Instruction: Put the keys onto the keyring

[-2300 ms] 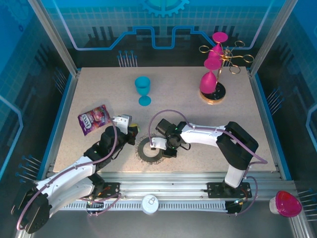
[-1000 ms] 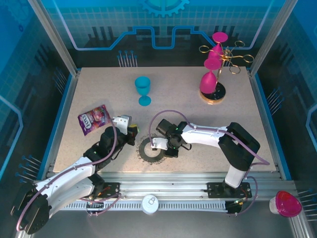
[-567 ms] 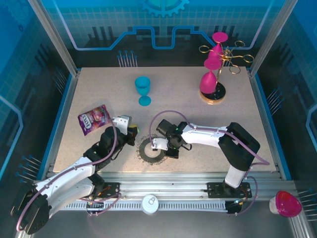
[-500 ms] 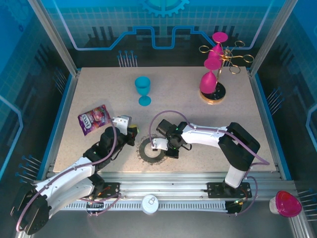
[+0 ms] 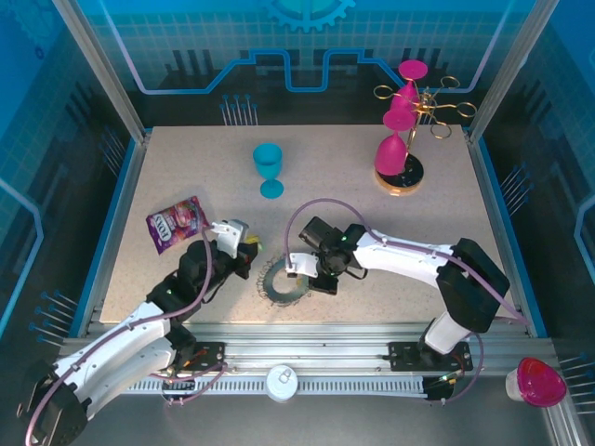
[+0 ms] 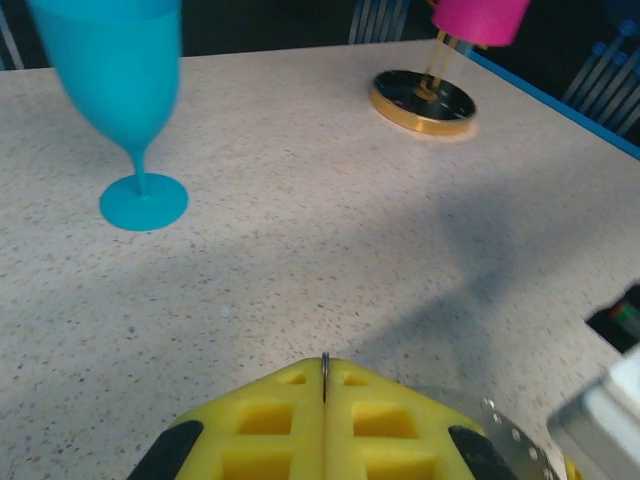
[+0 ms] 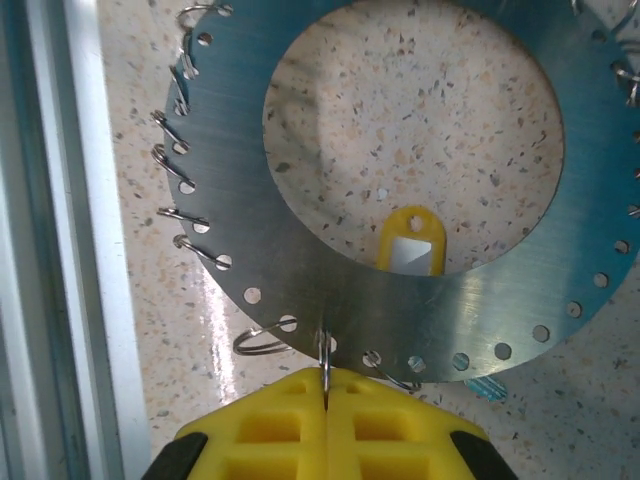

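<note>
— Where is the keyring (image 5: 277,294)?
— Tilted up off the table (image 5: 353,177) in the right gripper, low centre of the overhead frame, between the two grippers. The right gripper (image 5: 304,271) sits at its right rim, and the left gripper (image 5: 244,255) is just beside its left edge.
— And the jaws?
— In the right wrist view the yellow pads (image 7: 260,425) are pressed together on a thin wire loop (image 7: 324,352) at the ring's rim, bottom centre. The ring spreads straight ahead of the tips. The left pads (image 6: 260,425) are closed too, with a thin sliver between them — what it is, I can't tell.
— The keys?
— Only a yellow tag (image 7: 410,243) shows, inside the ring's opening, just ahead of the right tips.
— Arm poses?
— The right arm stretches low from lower right to centre, and the left reaches diagonally from lower left. The right looks better placed to steady the ring.
</note>
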You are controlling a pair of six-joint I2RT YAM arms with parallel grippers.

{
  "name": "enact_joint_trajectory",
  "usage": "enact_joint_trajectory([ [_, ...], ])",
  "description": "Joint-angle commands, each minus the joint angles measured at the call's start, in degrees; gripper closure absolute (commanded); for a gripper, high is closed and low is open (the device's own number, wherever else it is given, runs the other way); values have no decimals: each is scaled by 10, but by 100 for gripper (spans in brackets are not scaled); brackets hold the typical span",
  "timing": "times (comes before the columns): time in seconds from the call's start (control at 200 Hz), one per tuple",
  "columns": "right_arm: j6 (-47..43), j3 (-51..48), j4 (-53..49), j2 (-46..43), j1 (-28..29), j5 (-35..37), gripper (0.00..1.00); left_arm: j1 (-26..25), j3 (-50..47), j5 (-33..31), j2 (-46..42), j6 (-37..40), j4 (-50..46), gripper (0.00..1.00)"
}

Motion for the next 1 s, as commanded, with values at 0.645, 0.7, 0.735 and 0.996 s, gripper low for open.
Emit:
enact_joint_trajectory([
  [0.645,8,-3,49,-183,-9,21,100,2,111,372,113,-22,-38,100],
  [0.7,2,-10,58,-187,-6,26,100,3,110,380,124,-40,-19,100],
  [0.735,-1,-11,60,-187,-4,27,100,2,107,385,128,-52,-5,100],
  [0.996,3,-10,77,-180,11,26,100,2,86,398,163,-107,60,100],
])
